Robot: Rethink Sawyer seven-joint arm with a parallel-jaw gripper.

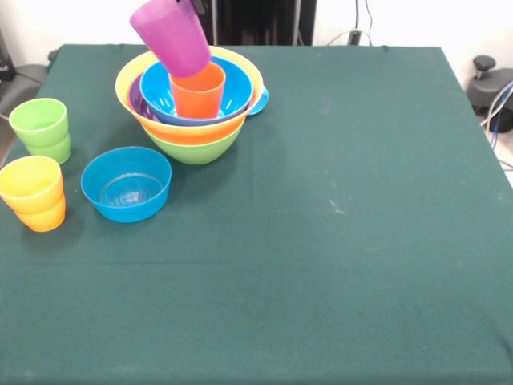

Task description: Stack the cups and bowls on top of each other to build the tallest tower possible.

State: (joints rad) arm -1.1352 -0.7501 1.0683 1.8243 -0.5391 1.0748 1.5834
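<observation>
The tower (pixel 192 112) stands at the table's far left: a lime green bowl (pixel 195 147) at the base, then a yellow bowl (pixel 240 67), a purple bowl (pixel 137 102) and a blue bowl (pixel 156 90) nested in it. An orange cup (pixel 198 92) stands upright in the blue bowl. A purple cup (pixel 171 36) hangs tilted just above the orange cup, its lower end at that cup's rim. Only a dark tip of my gripper (pixel 197 6) shows at the top edge, shut on the purple cup's upper edge. A light blue edge (pixel 260 99) pokes out behind the tower.
A smaller blue bowl (pixel 127 184) sits alone in front of the tower. At the left edge stand a green cup (pixel 40 128) and a yellow cup. The green cloth (pixel 361 224) stretches to the right.
</observation>
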